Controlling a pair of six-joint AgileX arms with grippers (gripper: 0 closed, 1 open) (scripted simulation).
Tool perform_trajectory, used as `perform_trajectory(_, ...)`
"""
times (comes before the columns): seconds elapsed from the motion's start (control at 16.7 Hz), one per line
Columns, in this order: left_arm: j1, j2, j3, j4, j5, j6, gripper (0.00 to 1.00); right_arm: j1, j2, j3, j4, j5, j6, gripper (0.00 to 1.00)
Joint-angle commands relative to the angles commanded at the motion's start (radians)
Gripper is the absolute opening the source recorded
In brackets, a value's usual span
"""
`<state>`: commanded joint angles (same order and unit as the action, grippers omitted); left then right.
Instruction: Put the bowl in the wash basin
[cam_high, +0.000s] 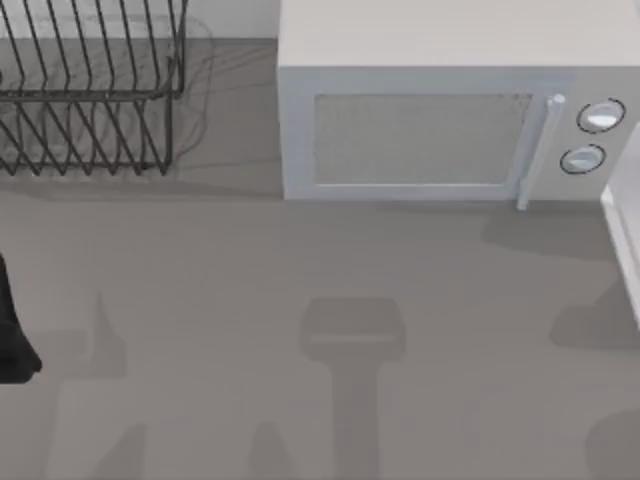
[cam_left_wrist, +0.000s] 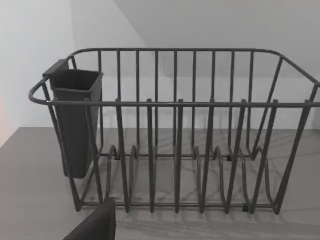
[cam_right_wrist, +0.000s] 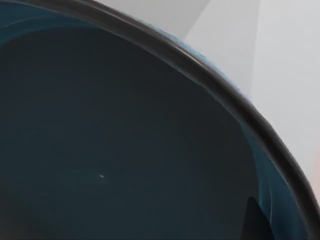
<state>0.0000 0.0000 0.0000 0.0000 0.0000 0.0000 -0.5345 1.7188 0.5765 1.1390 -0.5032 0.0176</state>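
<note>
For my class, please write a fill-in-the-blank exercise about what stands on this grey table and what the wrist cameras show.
1. The white microwave has two round ____ beside its door handle.
2. On the dark wire dish rack hangs a dark plastic ____.
3. The microwave's door is ____.
4. The right wrist view looks closely into the glossy blue-teal ____.

Missing words: knobs; cup; closed; bowl

Left arm (cam_high: 12, 335): matte black, blocky rounded link with no markings, cables or screws that can be made out, at the table's left edge below the dish rack (cam_high: 90, 90). Left wrist view: one dark charcoal flat-faced slab of the left hand (cam_left_wrist: 95, 225), angled edge, plain surface. Right wrist view: small dark pointed sliver of the right hand (cam_right_wrist: 257, 220), plain black.
</note>
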Motion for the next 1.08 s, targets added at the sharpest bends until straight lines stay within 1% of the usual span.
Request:
perform_trajectory(0.3,0.000,0.000,0.000,0.000,0.000,0.000,1.00,0.000,0.309,-0.049,0.385,0.004,-0.003,0.00)
perform_trajectory(0.48,0.000,0.000,0.000,0.000,0.000,0.000,1.00,0.004,0.442,-0.076,0.538,0.008,-0.003,0.00)
perform_trajectory(0.66,0.000,0.000,0.000,0.000,0.000,0.000,1.00,0.007,0.498,-0.087,0.595,0.011,-0.003,0.00)
perform_trajectory(0.9,0.000,0.000,0.000,0.000,0.000,0.000,1.00,0.007,0.498,-0.087,0.595,0.011,-0.003,0.00)
perform_trajectory(1.08,0.000,0.000,0.000,0.000,0.000,0.000,1.00,0.007,0.498,-0.087,0.595,0.011,-0.003,0.23)
